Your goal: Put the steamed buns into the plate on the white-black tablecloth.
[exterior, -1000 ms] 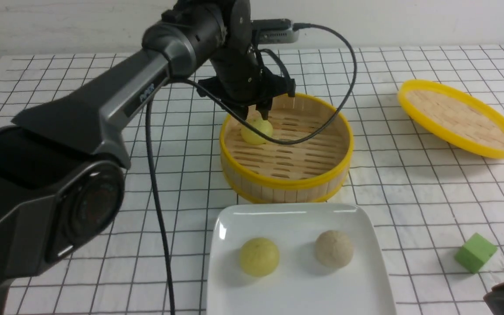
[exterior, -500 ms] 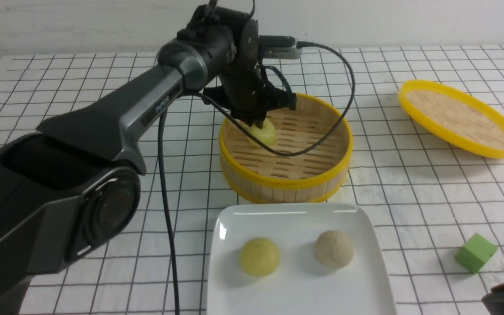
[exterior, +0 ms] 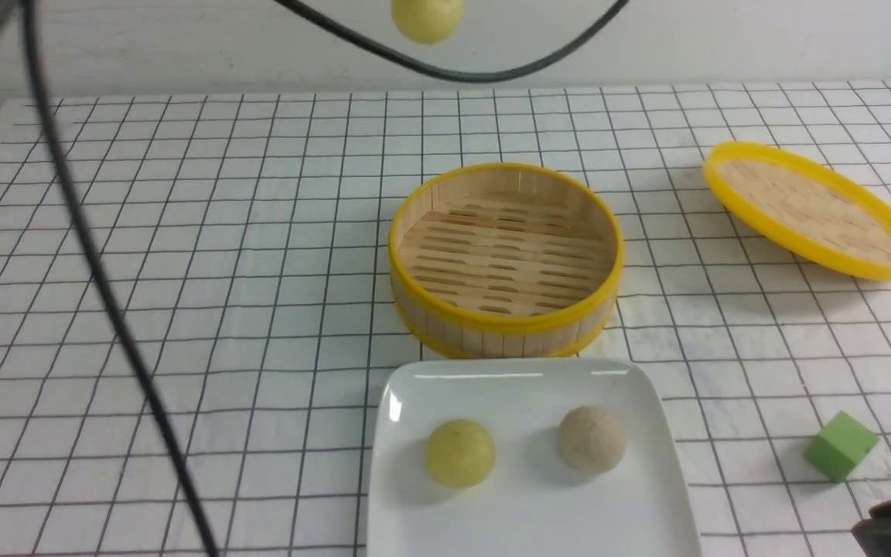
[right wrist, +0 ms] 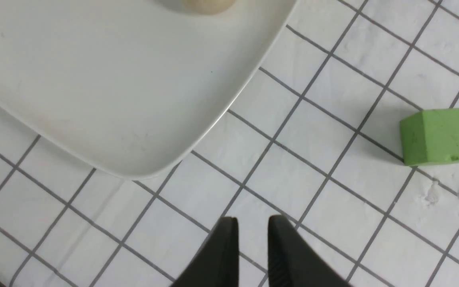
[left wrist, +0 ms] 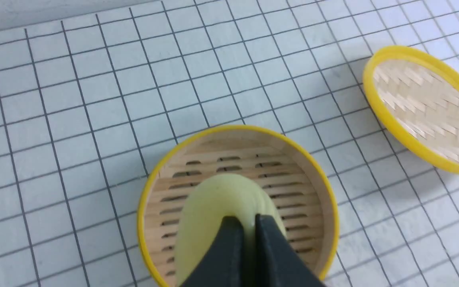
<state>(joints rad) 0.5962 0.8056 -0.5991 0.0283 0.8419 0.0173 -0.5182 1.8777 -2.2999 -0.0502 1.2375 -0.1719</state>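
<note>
Front view: a yellow-green bun (exterior: 459, 453) and a beige bun (exterior: 590, 439) sit on the plate (exterior: 538, 510) at the white-black tablecloth's (exterior: 182, 232) near edge. The third bun (exterior: 427, 19) hangs high above the empty steamer (exterior: 503, 255).

Left wrist view: the left gripper (left wrist: 248, 219) pinches that bun, so this looks like the carry; next it needs lowering onto bare plate.

Right wrist view: the right gripper (right wrist: 253, 221), fingers narrowly parted and empty, is beside the plate's corner.

The plate (exterior: 530, 526) held one steamed bun (exterior: 459, 453) left of another bun (exterior: 591, 439). Behind it stood the steamer basket (exterior: 504, 334), its lid (exterior: 813, 209) farther right. The cube (exterior: 840, 446) lay right of the plate.
</note>
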